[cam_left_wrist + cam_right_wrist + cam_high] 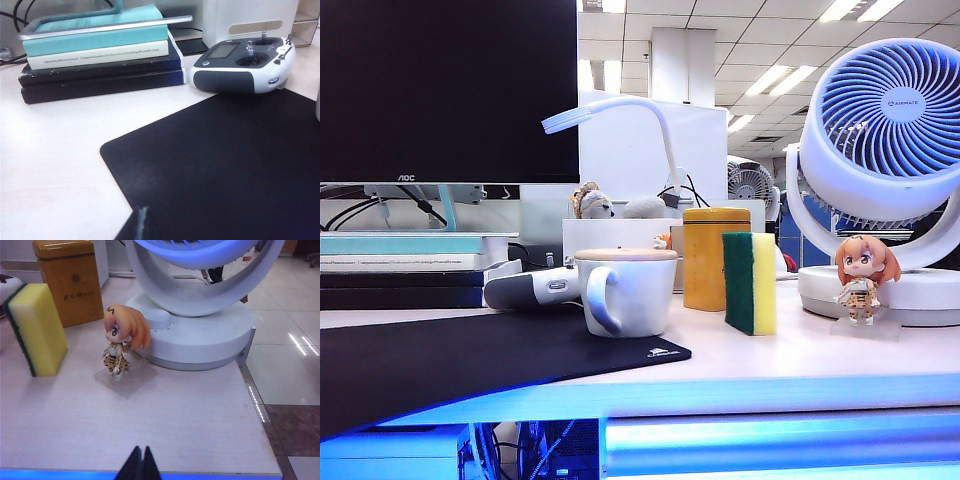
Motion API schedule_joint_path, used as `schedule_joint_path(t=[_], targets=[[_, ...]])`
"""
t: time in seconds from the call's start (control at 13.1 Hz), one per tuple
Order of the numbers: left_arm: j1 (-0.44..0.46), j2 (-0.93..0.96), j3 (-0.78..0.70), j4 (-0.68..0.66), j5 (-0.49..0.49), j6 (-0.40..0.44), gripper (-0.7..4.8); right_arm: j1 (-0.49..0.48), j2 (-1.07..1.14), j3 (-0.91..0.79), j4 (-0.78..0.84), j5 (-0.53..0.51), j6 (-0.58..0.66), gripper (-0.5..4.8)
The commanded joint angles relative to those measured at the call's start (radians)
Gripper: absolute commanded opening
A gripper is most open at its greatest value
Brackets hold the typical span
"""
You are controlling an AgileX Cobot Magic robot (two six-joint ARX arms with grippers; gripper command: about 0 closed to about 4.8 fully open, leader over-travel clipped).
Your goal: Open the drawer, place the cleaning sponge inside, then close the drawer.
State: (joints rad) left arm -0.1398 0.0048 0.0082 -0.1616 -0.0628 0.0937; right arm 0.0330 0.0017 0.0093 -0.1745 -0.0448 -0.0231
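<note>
Right gripper [139,460]: jaws pressed together, holding nothing, tips at the near edge of the surface [165,425], above its blue-lit front lip; left gripper [141,222]: only a dark tip shows in the left wrist view, jaws apparently together, though their state cannot be told with certainty; it sits over the near corner of the black mat [225,165].

Ahead of the right gripper stands a small orange-haired figurine [122,342] on a clear base, just in front of the white fan [200,315]; the cleaning sponge [751,283] stands on end on the surface, green layer toward the mug [623,291], yellow foam toward the figurine, well apart from both grippers; the yellow tin [715,257] stands just behind it.

Ahead of the left gripper, beyond the mat, lie a white-and-grey controller [242,65] and a stack of books [97,55].

The drawer [780,440] is shut, its blue-lit front flush under the surface edge in the exterior view; a monitor [448,90] stands at the rear left.
</note>
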Motion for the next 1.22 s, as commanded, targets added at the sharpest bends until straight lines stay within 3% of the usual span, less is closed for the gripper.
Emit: schedule_joint_path(t=[0.08,0.23,0.61,0.76,1.22], targets=[[0.0,-0.002,-0.004,-0.021,-0.004,0.002,-0.05,0.001,0.0,-0.009,0.0,0.005,0.038,-0.04],[0.0,-0.002,-0.004,-0.021,-0.003,0.0,-0.05,0.001,0.0,-0.009,0.0,0.005,0.05,-0.05],[0.0,-0.002,0.05,-0.008,-0.054,-0.135,-0.05,0.001,0.0,0.051,0.026,0.006,0.155,-0.05],[0.0,-0.002,0.091,0.002,-0.058,-0.136,-0.05,0.001,0.0,0.093,0.026,0.03,0.173,-0.05],[0.0,0.102,0.391,0.0,-0.097,-0.126,-0.05,0.001,0.025,0.326,-0.054,0.054,0.233,-0.05]])
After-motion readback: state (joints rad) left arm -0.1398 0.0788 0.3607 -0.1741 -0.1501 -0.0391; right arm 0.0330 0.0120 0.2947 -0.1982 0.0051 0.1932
